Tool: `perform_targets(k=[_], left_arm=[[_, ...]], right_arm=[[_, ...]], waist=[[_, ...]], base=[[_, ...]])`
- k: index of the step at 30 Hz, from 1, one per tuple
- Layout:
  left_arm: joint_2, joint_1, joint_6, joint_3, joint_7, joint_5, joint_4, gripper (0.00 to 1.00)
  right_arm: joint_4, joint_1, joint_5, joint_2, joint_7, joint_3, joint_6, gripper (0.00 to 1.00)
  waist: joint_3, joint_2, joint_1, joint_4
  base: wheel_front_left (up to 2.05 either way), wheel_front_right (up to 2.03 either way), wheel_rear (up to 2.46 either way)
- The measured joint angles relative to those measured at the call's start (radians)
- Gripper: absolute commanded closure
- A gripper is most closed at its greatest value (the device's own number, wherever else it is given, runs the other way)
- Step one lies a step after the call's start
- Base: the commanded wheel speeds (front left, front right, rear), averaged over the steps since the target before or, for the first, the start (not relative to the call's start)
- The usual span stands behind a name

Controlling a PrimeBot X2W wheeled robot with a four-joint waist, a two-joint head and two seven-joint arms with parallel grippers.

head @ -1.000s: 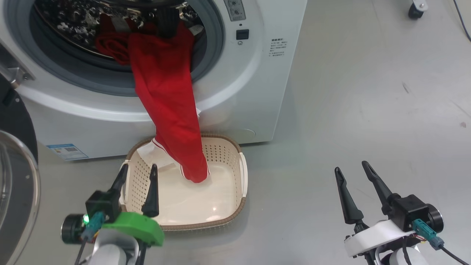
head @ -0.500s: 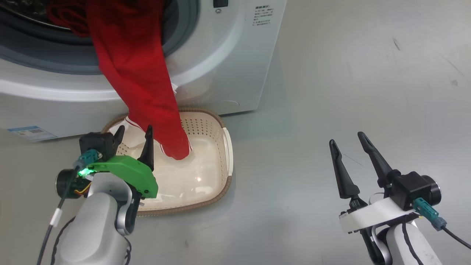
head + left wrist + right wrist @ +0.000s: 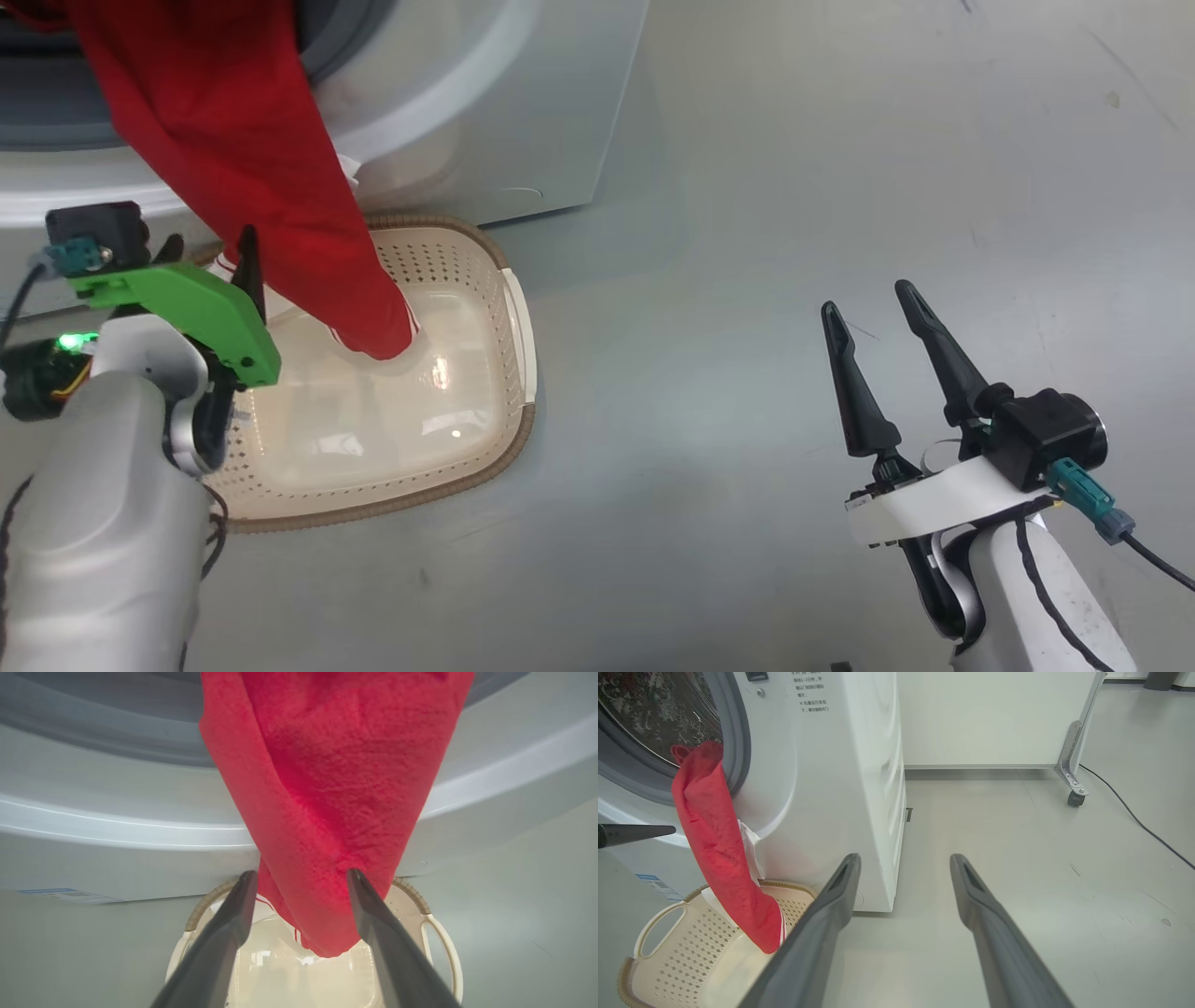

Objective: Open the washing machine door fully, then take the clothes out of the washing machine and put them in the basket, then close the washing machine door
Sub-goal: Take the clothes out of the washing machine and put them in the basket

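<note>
**Clothes** (image 3: 243,168): red fabric hanging from the mouth of the washing machine (image 3: 485,112), lower end dipping inside the basket (image 3: 439,271).

**Left pincer** (image 3: 301,877): jaws wide and holding nothing, above the basket's back rim. Tips are close to the hanging cloth. They are not yet around it.

**Right pincer** (image 3: 867,301): jaws wide and empty, well to the right of the basket.

**Handling note:** I judge the grasp comes next. I would bite the thick fold rather than the tip, then draw outward and down so the rest drops into the basket.
</note>
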Motion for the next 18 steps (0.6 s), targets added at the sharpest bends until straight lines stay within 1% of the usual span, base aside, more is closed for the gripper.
perform_targets(k=[4,10,15,18], left_arm=[[0.026,-0.051,-0.004,0.020,0.028,-0.009,0.031,0.00],[0.049,-0.120,-0.004,0.037,0.058,-0.010,0.072,0.00],[0.092,-0.168,-0.003,0.050,0.064,-0.009,0.105,0.00],[0.100,-0.188,-0.002,0.048,0.066,-0.004,0.123,0.00]], right_arm=[[0.002,-0.017,0.011,0.001,0.000,0.007,0.001,0.00],[0.006,-0.029,0.022,0.002,0.000,0.008,0.001,0.00],[0.011,-0.036,0.024,0.003,0.000,0.016,0.001,0.00],[0.011,-0.037,0.029,0.003,0.000,0.015,0.001,0.00]], waist=[[0.025,0.0000,0.0000,-0.026],[0.054,0.0000,0.0000,-0.056],[0.067,0.0000,0.0000,-0.074],[0.072,0.0000,0.0000,-0.079]], base=[[0.00,0.00,0.00],[0.00,0.00,0.00],[0.00,0.00,0.00],[0.00,0.00,0.00]])
